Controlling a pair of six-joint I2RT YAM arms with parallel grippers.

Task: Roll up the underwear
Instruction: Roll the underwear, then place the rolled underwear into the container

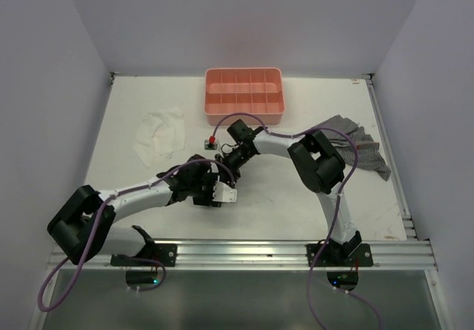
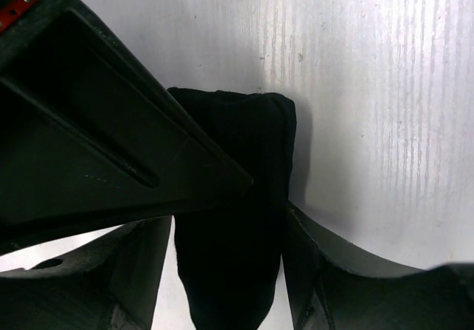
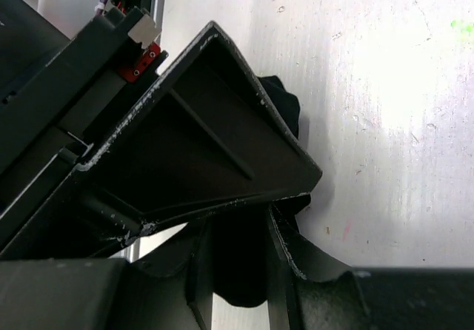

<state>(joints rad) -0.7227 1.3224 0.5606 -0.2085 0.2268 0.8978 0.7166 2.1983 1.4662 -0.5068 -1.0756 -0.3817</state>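
The underwear (image 2: 237, 152) is a compact bundle of black fabric lying on the white table. In the left wrist view it runs between my fingers, and my left gripper (image 2: 270, 197) is closing on it. In the right wrist view the same black fabric (image 3: 244, 263) fills the gap between the fingers, and my right gripper (image 3: 296, 197) is shut on it. In the top view the left gripper (image 1: 215, 182) and right gripper (image 1: 228, 160) meet nose to nose at mid-table. The underwear is almost wholly hidden between them there.
A pink compartment tray (image 1: 244, 112) stands at the back centre. A thin white cloth (image 1: 159, 134) lies at the left. A grey checked cloth (image 1: 363, 145) lies at the right edge. A small red and black part (image 1: 211, 143) sits just behind the grippers.
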